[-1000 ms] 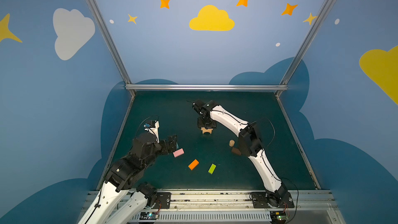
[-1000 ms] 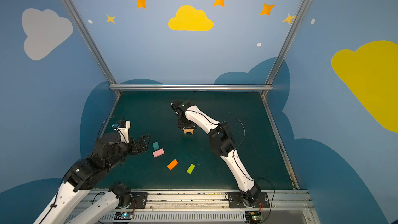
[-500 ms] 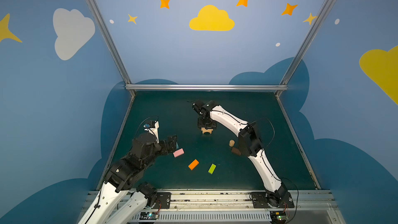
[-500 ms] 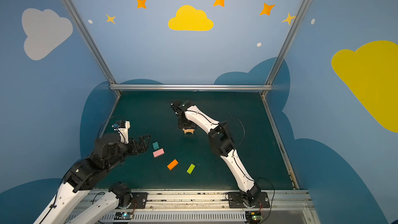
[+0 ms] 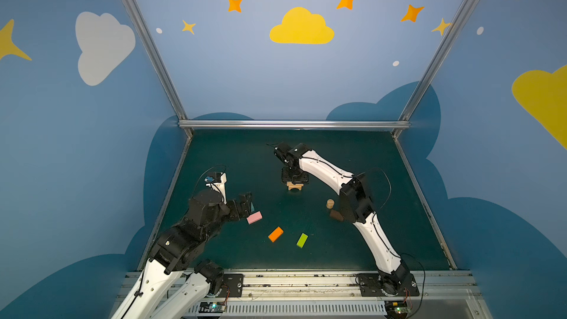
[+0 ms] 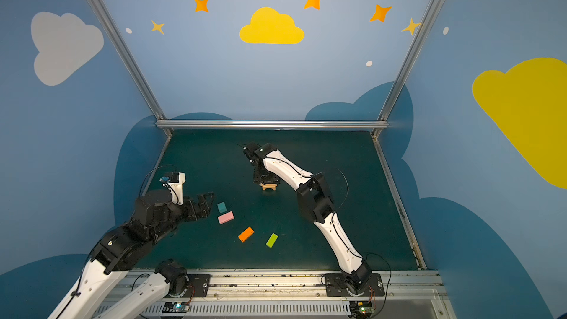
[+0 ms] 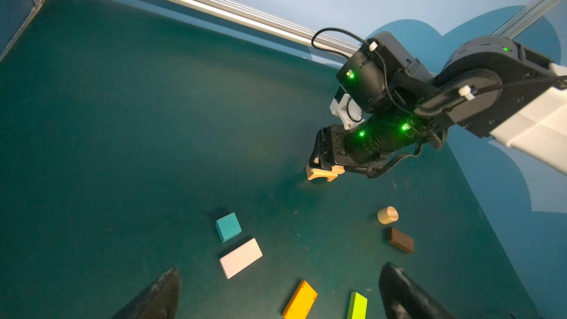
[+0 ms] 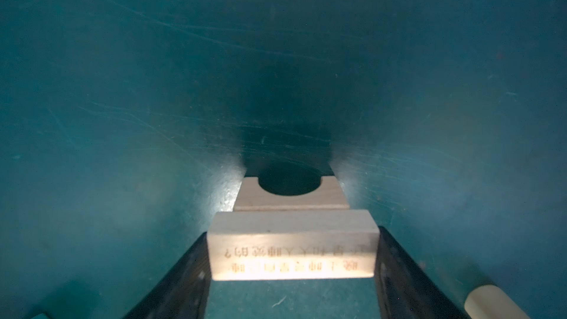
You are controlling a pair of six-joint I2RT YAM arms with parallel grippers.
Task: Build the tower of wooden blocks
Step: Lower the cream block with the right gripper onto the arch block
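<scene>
OK, from L to R across the tabletop (image 5: 368, 148). My left pincer (image 6: 208, 205) hangs over the L side w/ jaws spread wide and nothing btwn them. Just beside it lies the teal cube (image 6: 221, 207), w/ the pink brick (image 6: 225, 217) right next to it on the near side. Further R and nearer the front lie the orange brick (image 6: 246, 234) and then the lime green brick (image 6: 271, 240), each flat and apart from the others. Mid-tabletop the tan arch (image 5: 295, 187) stands on its 2 legs. My right pincer (image 8: 293, 240) points down over it, clamped on the ends of the tan plank (image 8: 291, 245). The plank lies level along the arch's top; I can't tell if it's fully seated. R of that, the tan short cylinder (image 5: 330, 203) sits near the dark brown brick (image 5: 336, 215), both close by my right arm's elbow.
</scene>
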